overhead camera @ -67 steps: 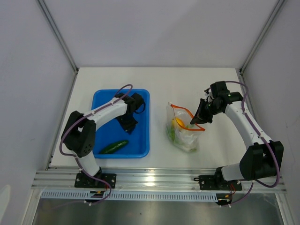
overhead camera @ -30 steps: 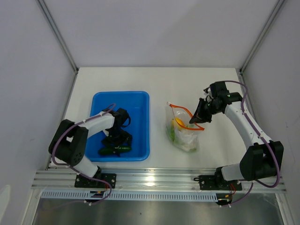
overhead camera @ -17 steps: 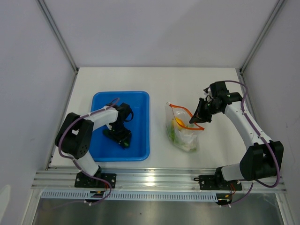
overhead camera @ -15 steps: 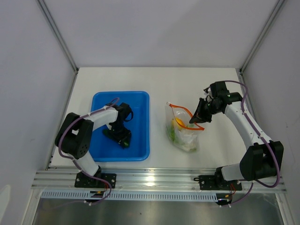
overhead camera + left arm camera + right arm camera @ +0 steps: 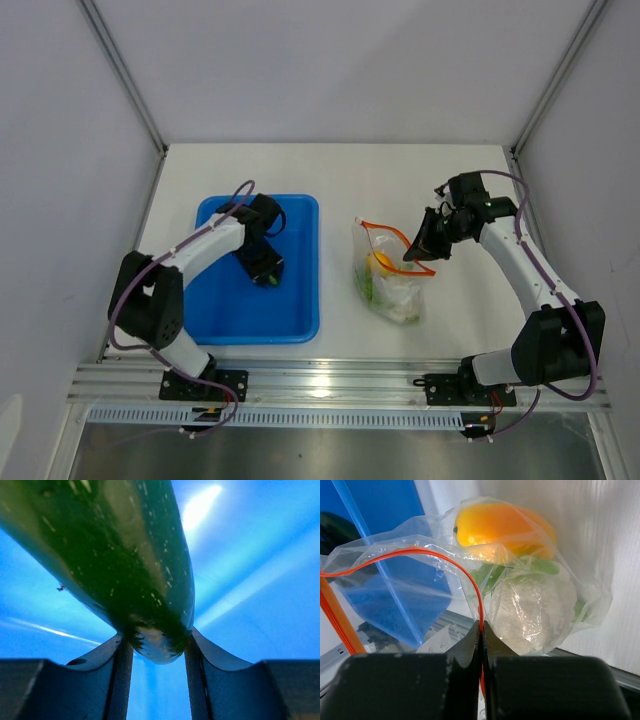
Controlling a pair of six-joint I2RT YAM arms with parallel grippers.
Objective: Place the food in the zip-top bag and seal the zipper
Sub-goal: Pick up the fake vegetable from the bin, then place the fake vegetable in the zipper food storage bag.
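Pinching zipper (image 5: 422, 550) of bag (image 5: 388, 275) with fruit (image 5: 502, 525), right hand (image 5: 481, 627); left hand (image 5: 157, 652) clamping cucumber (image 5: 115, 555).

Zip-top bag (image 5: 395, 285) mouth gapes up & leftward, zipper (image 5: 385, 232) looped wide, so there's room to enter from the tray side. Its R side is blocked: right gripper (image 5: 418, 250) pinches the strip there, arm behind. Left gripper (image 5: 265, 272) w/ cucumber (image 5: 125, 565) is over blue tray (image 5: 310, 260); tray's R wall & a bare strip of table (image 5: 335, 180) lie btwn. Inside, orange fruit (image 5: 500, 525) & cabbage (image 5: 530, 610) fill the lower part (fruit nearest the mouth)
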